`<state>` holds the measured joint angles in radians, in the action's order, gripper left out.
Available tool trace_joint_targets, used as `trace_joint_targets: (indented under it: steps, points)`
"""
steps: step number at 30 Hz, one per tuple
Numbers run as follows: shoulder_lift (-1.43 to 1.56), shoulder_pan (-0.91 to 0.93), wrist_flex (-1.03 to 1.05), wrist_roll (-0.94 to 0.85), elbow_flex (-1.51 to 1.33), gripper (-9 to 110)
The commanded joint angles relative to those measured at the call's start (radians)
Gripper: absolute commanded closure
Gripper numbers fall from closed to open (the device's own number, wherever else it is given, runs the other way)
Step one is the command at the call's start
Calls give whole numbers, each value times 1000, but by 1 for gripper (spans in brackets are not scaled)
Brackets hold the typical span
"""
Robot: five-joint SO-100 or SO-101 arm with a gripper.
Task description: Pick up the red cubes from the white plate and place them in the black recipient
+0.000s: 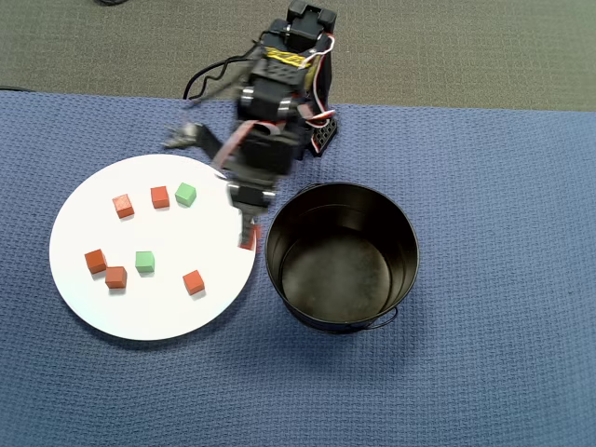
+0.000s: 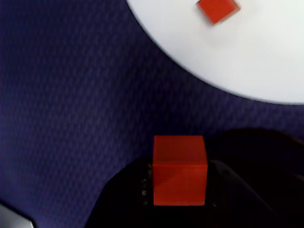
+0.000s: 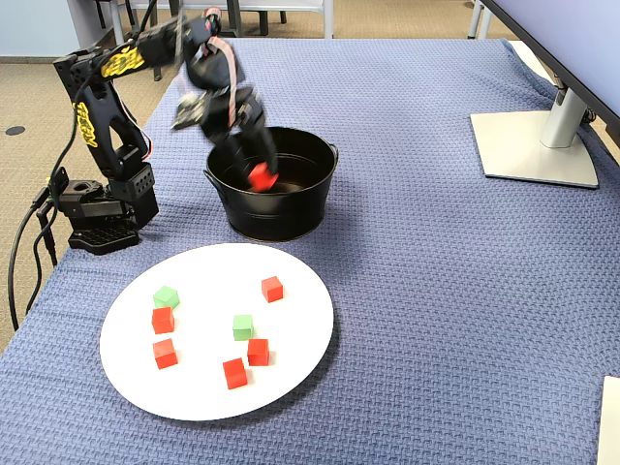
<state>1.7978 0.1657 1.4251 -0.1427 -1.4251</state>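
Note:
My gripper is shut on one red cube, held in the air between the right edge of the white plate and the left rim of the black recipient. The wrist view shows that cube clamped between dark jaws over blue cloth, with the plate and another red cube beyond. In the fixed view the held cube hangs in my gripper in front of the pot's opening. Several red cubes lie on the plate, among them one nearest the pot.
Two green cubes lie on the plate among the red ones. A blue woven cloth covers the table. The arm's base stands behind the plate. A monitor foot sits at the far right in the fixed view.

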Motion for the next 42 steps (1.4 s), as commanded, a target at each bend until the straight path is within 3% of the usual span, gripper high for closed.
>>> trace_joint_targets:
  steps: [1,3,5,7,16,20,28,35,42]
  points:
    - [34,-232,-17,117,77,102]
    - [14,-337,-21,146,58,99]
    - [-21,-440,-18,114,25,72]
    - [-31,-419,-18,120,34,65]
    - [-63,143,-52,-146,117,74]
    - [-190,305,-115,-227,121,77]
    - [-483,376,-153,-310,161,81]
    - [-545,357,-164,-813,121,78]
    - [-584,399,-158,-1068,138,78]
